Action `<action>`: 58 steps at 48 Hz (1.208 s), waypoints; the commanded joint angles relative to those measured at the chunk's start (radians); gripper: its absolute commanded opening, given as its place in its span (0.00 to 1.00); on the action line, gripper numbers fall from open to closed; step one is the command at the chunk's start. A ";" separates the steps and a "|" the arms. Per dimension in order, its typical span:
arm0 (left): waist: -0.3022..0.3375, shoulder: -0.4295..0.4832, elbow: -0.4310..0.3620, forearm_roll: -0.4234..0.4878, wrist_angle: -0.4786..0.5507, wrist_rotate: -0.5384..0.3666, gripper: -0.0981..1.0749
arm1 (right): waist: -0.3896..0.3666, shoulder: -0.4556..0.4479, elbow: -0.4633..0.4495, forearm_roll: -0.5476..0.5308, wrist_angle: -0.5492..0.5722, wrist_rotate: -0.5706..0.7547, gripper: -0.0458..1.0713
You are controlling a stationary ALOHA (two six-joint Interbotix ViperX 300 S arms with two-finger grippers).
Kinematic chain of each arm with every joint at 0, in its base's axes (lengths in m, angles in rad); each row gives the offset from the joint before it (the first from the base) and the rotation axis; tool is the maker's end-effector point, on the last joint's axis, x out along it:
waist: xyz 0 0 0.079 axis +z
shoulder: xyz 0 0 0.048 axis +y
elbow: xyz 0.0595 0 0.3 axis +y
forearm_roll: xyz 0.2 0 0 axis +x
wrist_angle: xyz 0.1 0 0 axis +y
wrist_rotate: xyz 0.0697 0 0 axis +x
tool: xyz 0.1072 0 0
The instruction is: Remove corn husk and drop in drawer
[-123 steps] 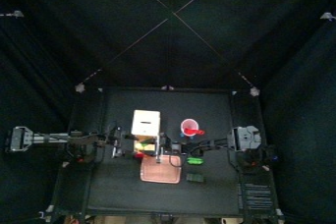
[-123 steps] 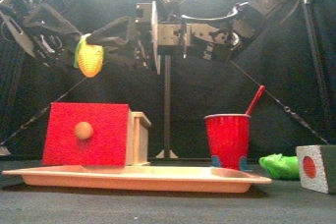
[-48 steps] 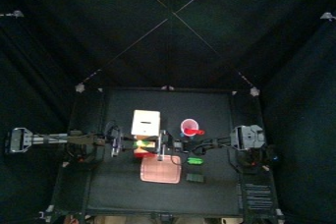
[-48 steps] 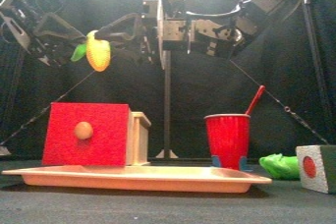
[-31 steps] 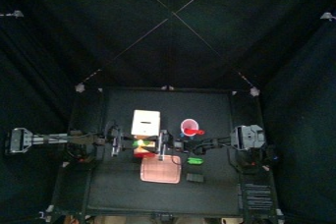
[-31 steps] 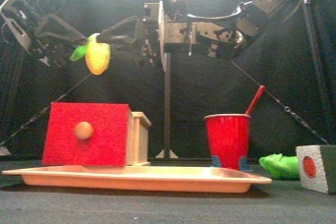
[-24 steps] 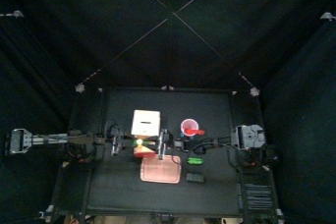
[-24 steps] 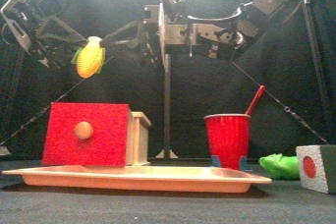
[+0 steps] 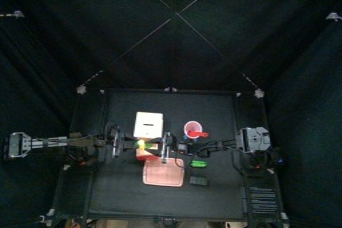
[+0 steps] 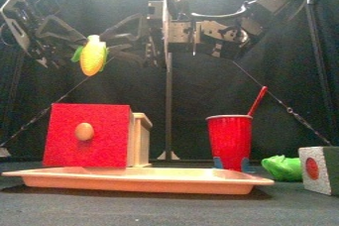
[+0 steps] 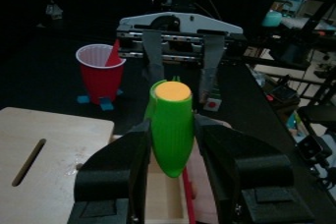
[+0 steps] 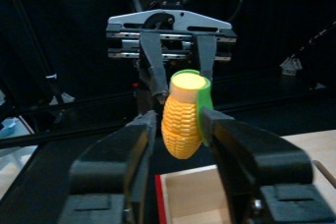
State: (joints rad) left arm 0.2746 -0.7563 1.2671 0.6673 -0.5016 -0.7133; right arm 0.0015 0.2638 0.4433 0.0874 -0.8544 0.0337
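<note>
Holding the corn cob up in the air, well above the table, the left gripper comes in from the left with its jaws pinching the cob's green end. The corn husk shows in the left wrist view as a smooth light-green sleeve around the cob between those jaws, with the yellow cob end poking out of it. In the right wrist view the cob's bare yellow kernels face that camera and green husk runs along its right side.

Below, near the table's front edge, lies a flat tan tray. At the tray's left end stands the red drawer box with a round wooden knob on its front, drawer pulled open.

Right of the box, past the tray's right end, stands a red cup with a red straw leaning out. Further right, on the table, is a bright-green small object, then a grey block with a red spot at the right edge.

The right gripper hangs high near the middle, jaws spread wide either side of the cob in its wrist view, not clamping it.
</note>
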 commanded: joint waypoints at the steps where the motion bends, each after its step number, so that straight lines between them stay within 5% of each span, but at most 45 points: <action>1: 0.002 0.003 -0.017 -0.005 -0.026 0.003 0.52 | -0.002 -0.026 -0.035 0.003 -0.014 0.000 0.97; 38: 0.000 0.023 -0.026 -0.002 -0.067 0.006 0.52 | -0.021 0.040 -0.101 0.015 -0.006 0.000 0.95; 58: 0.000 0.023 -0.026 -0.005 -0.066 0.017 0.52 | -0.025 0.043 -0.106 0.020 -0.006 0.002 0.64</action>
State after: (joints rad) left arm 0.2715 -0.7378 1.2671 0.6673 -0.5599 -0.7041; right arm -0.0199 0.3283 0.3620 0.1074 -0.8575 0.0368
